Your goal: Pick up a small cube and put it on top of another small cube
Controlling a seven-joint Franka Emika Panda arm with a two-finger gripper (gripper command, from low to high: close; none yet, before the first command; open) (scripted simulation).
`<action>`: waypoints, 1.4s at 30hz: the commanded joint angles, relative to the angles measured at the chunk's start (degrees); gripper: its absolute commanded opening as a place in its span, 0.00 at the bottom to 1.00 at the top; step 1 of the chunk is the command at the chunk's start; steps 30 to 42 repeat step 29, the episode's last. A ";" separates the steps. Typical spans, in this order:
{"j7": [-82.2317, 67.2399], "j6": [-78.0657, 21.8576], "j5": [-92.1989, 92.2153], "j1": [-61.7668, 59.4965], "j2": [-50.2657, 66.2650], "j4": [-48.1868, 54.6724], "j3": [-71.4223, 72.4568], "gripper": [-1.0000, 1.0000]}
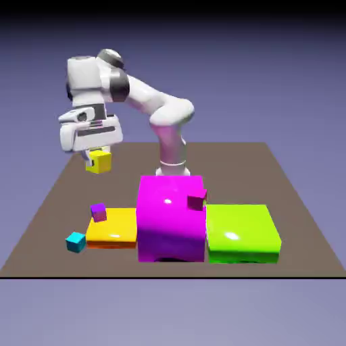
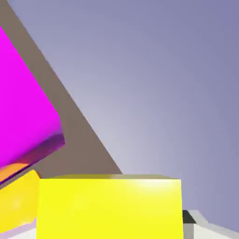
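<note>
Gripped between the fingertips of the gripper (image 1: pixel 98 154), the small yellow cube (image 1: pixel 99 162) is held up above the table (image 1: pixel 223 165).Hanging in the air, the small yellow cube (image 1: pixel 99 162) is held between the fingertips of the gripper (image 1: pixel 98 154), above the table (image 1: pixel 223 165).

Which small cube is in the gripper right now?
The yellow one, held up in the gripper; the purple and cyan cubes sit lower, away from it.

Both views are bright and sharp; white glare spots sit on the magenta block (image 1: pixel 169 226) and green block (image 1: pixel 242 233), whose front faces darken, while the exterior view's top edge fades to black.
</note>
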 commanded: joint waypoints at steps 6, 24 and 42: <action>-7.66 3.61 14.84 -6.24 12.40 -1.55 9.88 0.00; -29.01 20.74 54.28 -20.43 47.28 -9.71 32.95 0.00; -28.16 18.01 53.30 -20.75 45.76 -8.29 33.27 1.00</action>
